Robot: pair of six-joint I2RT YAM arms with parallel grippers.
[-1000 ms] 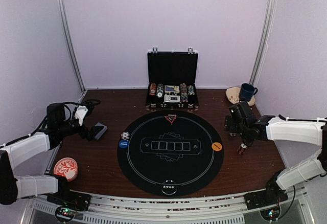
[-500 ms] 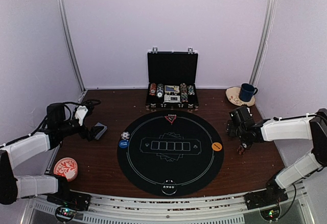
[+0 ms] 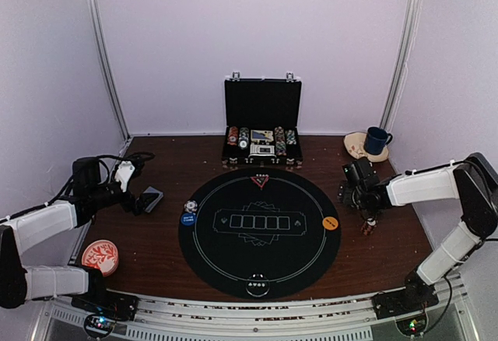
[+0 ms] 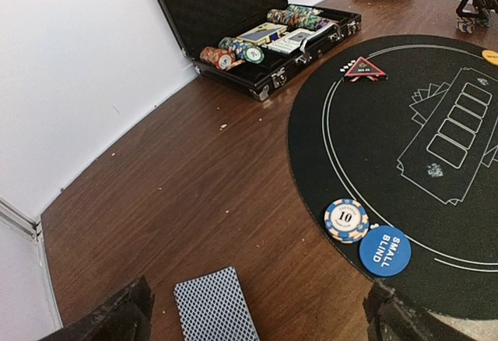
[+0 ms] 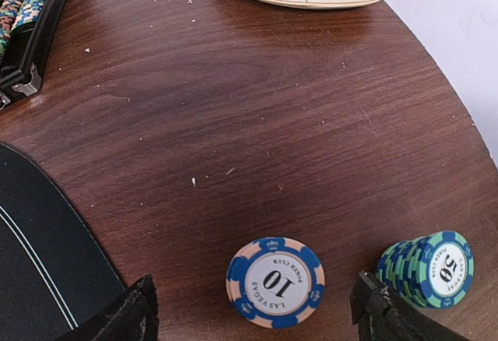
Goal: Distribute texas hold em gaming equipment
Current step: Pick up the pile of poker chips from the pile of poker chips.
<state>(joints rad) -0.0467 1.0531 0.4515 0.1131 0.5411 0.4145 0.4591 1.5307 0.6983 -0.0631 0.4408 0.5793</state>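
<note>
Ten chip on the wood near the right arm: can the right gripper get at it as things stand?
Probably yes. The ten chip lies flat and uncovered between the open fingers of the right gripper. The green 50 stack stands apart, close to one finger, and might crowd that side.

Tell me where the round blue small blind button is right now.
In the top view, the round blue small blind button lies on the left edge of the round black felt mat, right beside the blue-and-peach striped 10 chip.
</note>
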